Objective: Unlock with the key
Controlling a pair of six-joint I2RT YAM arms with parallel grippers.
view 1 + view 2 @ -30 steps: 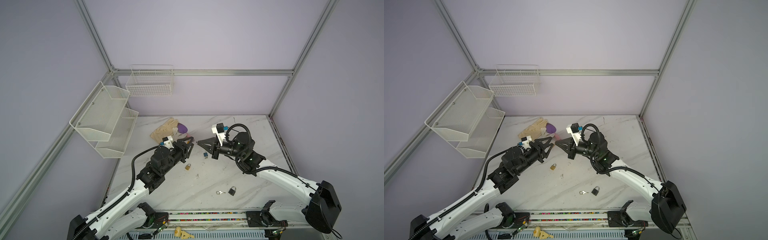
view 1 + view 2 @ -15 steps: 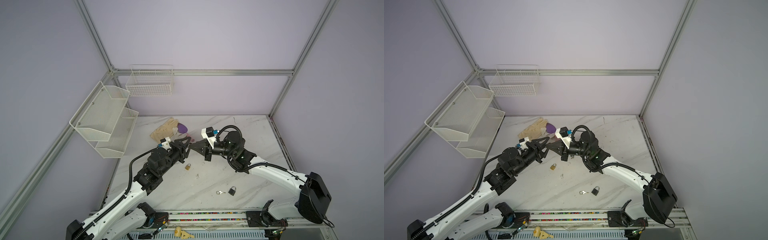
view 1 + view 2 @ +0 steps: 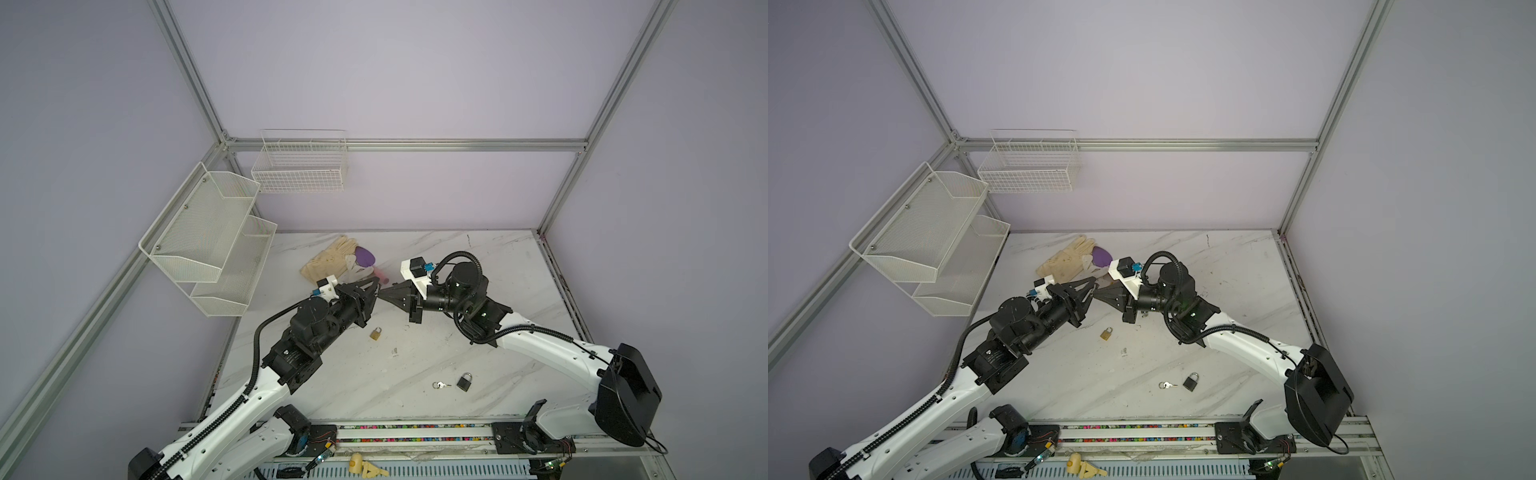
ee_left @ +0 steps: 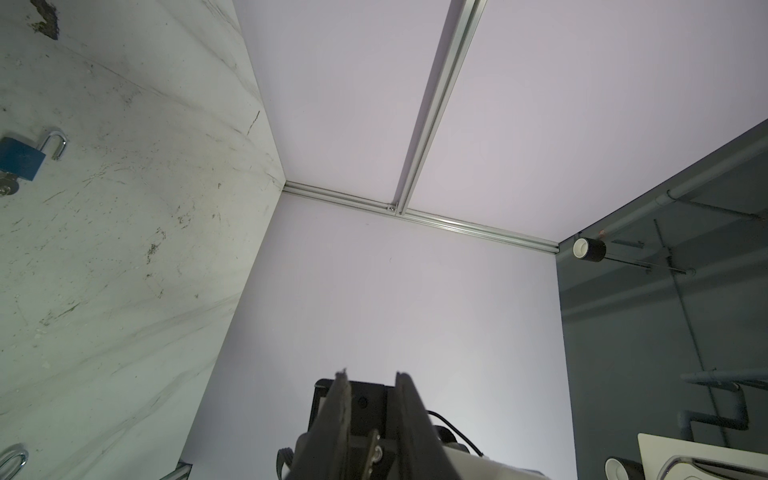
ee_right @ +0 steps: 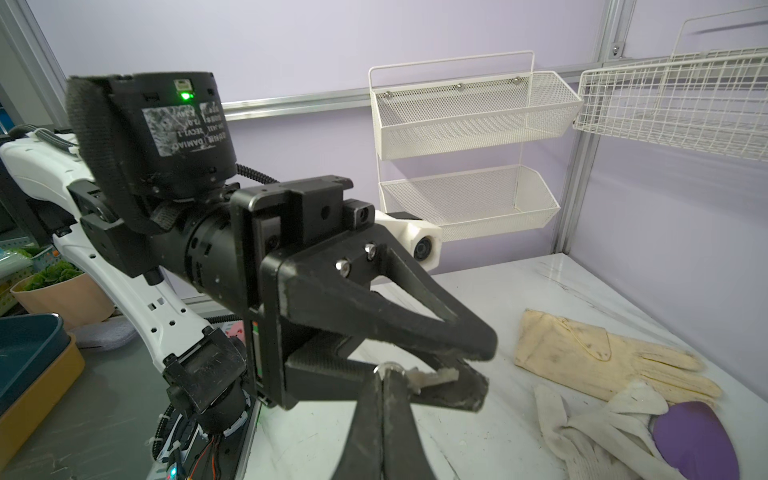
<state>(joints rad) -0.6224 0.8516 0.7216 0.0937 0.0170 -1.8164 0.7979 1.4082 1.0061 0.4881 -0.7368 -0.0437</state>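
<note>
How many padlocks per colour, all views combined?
brass padlock: 1
dark padlock: 1
blue padlock: 1 (clear in the left wrist view)
Total: 3

The white marble-look counter (image 3: 478, 266) is smooth but scuffed, the brass padlock (image 3: 375, 333) shiny metal, the cream gloves (image 3: 326, 262) at eleven o'clock worn cloth, the white mesh shelves (image 3: 208, 232) matt metal.
</note>
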